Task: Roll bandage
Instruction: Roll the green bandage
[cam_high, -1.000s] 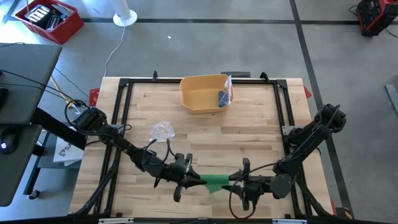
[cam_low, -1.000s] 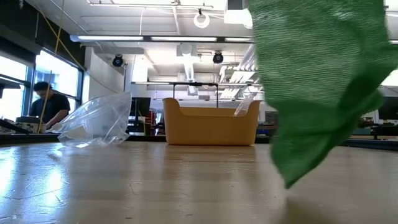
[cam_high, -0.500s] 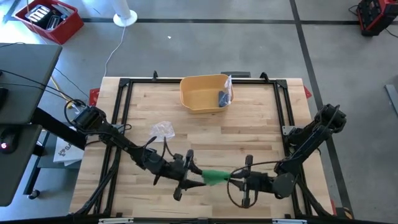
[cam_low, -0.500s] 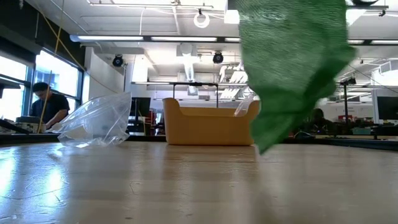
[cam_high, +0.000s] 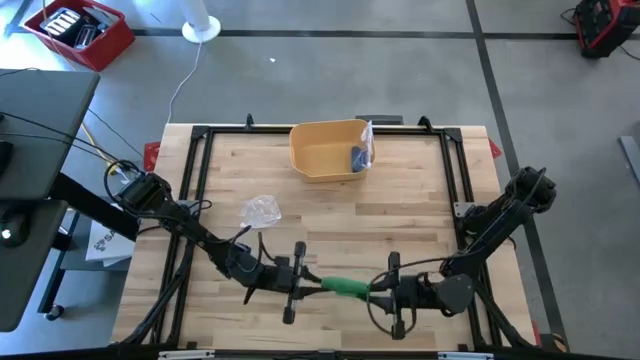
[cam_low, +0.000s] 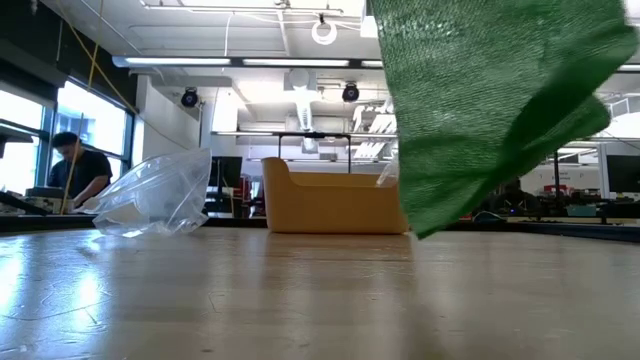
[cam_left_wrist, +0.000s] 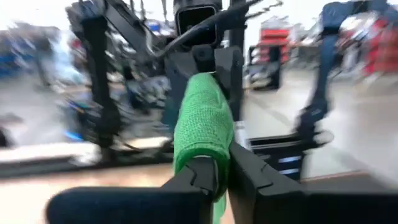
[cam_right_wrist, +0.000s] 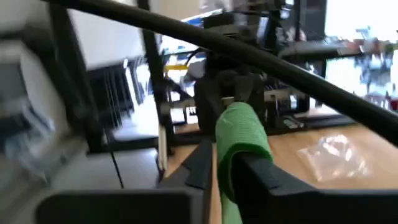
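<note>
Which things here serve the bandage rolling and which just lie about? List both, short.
In the job:
- bandage, green, stretched between both grippers
- left gripper, shut on one end
- right gripper, shut on the other end

Lying about:
- yellow bin at the table's far edge
- clear bag on the table, near the left arm

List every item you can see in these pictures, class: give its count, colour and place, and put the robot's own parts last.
Green mesh bandage: one, green, held off the table near its front edge, stretched between both grippers.
Yellow plastic bin: one, yellow, back centre of the table.
Blue item: one, blue, inside the bin at its right end.
Clear plastic bag: one, transparent, left of centre.
Wooden table: one, light wood, black frame.
Red crate: one, red, on the floor, far left.
Person: one, dark top, room's left.
Left gripper: black, on the bandage's left end.
Right gripper: black, on its right end.
</note>
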